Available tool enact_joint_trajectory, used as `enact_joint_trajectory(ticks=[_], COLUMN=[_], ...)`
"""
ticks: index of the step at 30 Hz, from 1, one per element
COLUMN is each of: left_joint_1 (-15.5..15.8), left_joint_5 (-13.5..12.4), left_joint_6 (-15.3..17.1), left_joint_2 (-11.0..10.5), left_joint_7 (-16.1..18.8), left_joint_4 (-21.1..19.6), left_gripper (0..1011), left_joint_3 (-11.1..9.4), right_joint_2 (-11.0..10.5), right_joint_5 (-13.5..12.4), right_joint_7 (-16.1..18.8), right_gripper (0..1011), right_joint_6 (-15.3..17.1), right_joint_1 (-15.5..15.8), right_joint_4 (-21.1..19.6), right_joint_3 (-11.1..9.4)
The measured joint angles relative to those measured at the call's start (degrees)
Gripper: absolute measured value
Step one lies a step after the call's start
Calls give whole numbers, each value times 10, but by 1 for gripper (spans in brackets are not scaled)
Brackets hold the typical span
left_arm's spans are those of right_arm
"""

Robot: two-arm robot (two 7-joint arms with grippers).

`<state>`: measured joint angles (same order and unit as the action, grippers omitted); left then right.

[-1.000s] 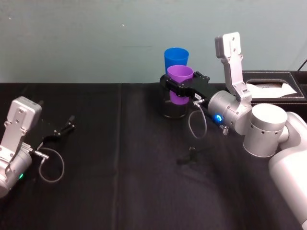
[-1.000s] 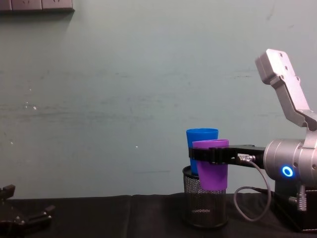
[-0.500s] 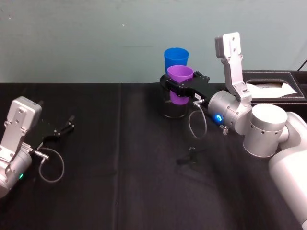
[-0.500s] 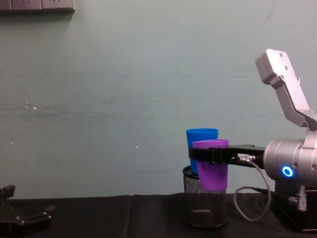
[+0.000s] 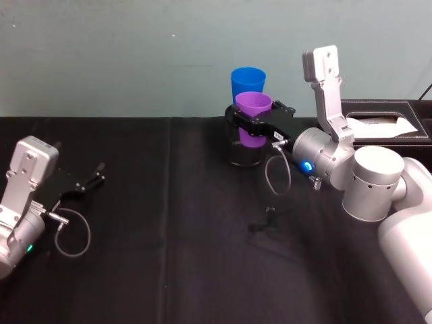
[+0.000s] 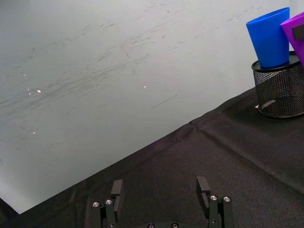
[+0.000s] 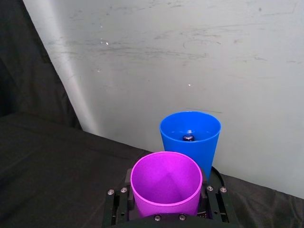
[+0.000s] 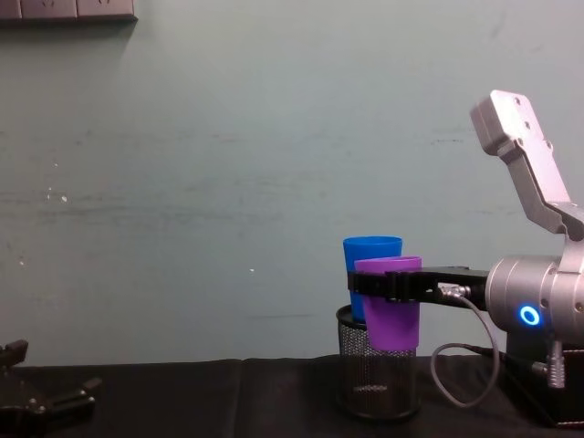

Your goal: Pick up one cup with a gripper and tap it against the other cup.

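My right gripper (image 5: 248, 123) is shut on the purple cup (image 5: 253, 104), clamping it just below the rim and holding it upright in the air. The blue cup (image 5: 248, 79) stands right behind it, its base on top of an upturned black mesh pen holder (image 5: 244, 154). In the chest view the purple cup (image 8: 392, 319) overlaps the blue cup (image 8: 370, 251), hanging in front of the holder (image 8: 379, 383); I cannot tell whether the cups touch. The right wrist view looks down into both the purple cup (image 7: 166, 183) and the blue cup (image 7: 190, 142). My left gripper (image 5: 91, 181) rests open at the table's left.
A black tissue box (image 5: 385, 121) sits at the back right beside my right arm. A small black item (image 5: 266, 219) lies on the black cloth near the middle. A pale green wall closes off the table behind the cups.
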<state>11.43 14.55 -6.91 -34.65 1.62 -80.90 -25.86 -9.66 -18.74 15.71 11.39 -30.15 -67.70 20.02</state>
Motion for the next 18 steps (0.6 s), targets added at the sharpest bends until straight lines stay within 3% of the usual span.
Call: enact_joint_trajectory(ticks=[18], left_joint_1=[0], left_joint_5=[0], left_joint_6=[0], left_joint_2=[0], left_joint_7=[0], left_joint_4=[0], left_gripper=[1000], left_joint_3=[0], right_joint_2=[0], right_joint_5=[0], right_joint_7=[0], right_gripper=[739], right_joint_6=[0], right_joint_1=[0], right_joint_4=[0], right_joint_3=[0])
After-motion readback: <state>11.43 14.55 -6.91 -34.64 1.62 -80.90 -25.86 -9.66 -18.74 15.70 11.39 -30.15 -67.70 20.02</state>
